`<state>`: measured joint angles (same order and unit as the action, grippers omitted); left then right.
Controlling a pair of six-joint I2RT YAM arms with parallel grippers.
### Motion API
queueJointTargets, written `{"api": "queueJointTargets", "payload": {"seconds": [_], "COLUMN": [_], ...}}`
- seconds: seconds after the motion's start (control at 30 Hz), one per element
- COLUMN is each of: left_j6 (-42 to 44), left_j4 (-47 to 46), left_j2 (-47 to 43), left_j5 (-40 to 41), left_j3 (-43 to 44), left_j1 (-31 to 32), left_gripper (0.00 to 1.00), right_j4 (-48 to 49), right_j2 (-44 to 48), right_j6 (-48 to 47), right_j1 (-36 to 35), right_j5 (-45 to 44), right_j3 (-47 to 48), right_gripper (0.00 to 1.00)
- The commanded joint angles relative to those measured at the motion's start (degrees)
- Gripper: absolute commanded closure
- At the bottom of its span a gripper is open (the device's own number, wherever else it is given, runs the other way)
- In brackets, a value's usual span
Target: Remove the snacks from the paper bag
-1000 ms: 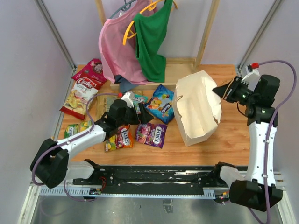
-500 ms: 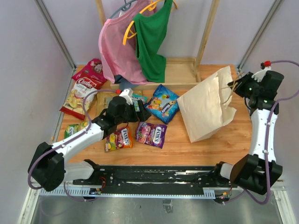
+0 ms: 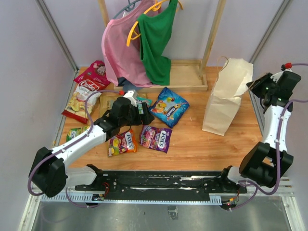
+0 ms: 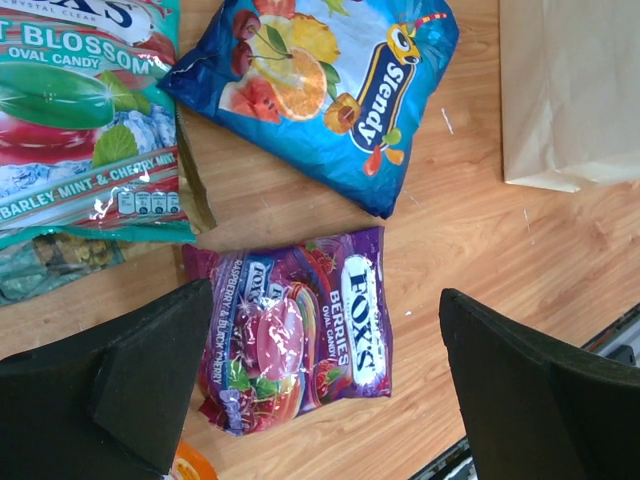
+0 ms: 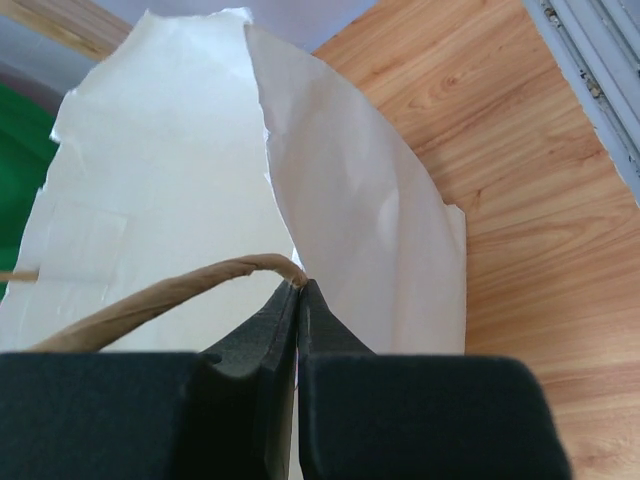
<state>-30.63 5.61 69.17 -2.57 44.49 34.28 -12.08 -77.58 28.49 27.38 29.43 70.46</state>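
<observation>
Pinching the top of the large cream-beige creased paper bag (image 3: 225,98), the right gripper (image 3: 252,86) holds it on end at the far right of the wooden table (image 3: 192,149) in the top view, probably to stand it upright there, aside from the snacks. The glossy snack packets lie loose to the left, well apart from the bag. Among them are a blue fruit-candy packet (image 3: 168,107), a purple berry packet (image 3: 155,138) and an orange-yellow packet (image 3: 121,143). The left gripper (image 3: 146,117) hovers over them, jaws wide and empty.

From the left wrist, the spread fingers (image 4: 120,390) frame the purple packet, likely just waiting. A teal mint-and-cherry packet (image 4: 80,110) lies at upper left.

From the right wrist, the jaws are clamped tight on the twisted paper loop handle (image 5: 170,295) at the rim. The bag looks pale, crumpled and ragged-edged. I cannot tell whether it is empty.
</observation>
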Motion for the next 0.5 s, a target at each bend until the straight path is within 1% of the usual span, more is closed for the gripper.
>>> {"api": "queueJointTargets", "payload": {"seconds": [0.0,0.1,0.3,0.47], "left_j6": [1.36,1.28,1.77,2.82], "left_j4": [2.23,2.54,4.13,6.09], "left_j2": [-1.17,-1.38,-1.17,-1.66], "left_j5": [2.36,2.73,3.66,5.8], "left_j3": [1.66,1.48,2.45,3.37], "left_j1": [0.17,0.17,0.17,0.17], "left_gripper": [0.01,0.01,0.01,0.01], "right_j4": [1.06,1.6,7.15,10.19], "right_j2": [-0.75,-2.88,-9.15,-12.85], "right_j6": [0.88,2.17,5.17,8.36], "right_j1": [1.72,2.3,2.33,2.32], "right_j5": [-1.33,-0.53,3.75,4.97], "right_j3": [2.15,4.85,9.32,12.6], "right_gripper": [0.98,0.98,0.98,0.97]}}
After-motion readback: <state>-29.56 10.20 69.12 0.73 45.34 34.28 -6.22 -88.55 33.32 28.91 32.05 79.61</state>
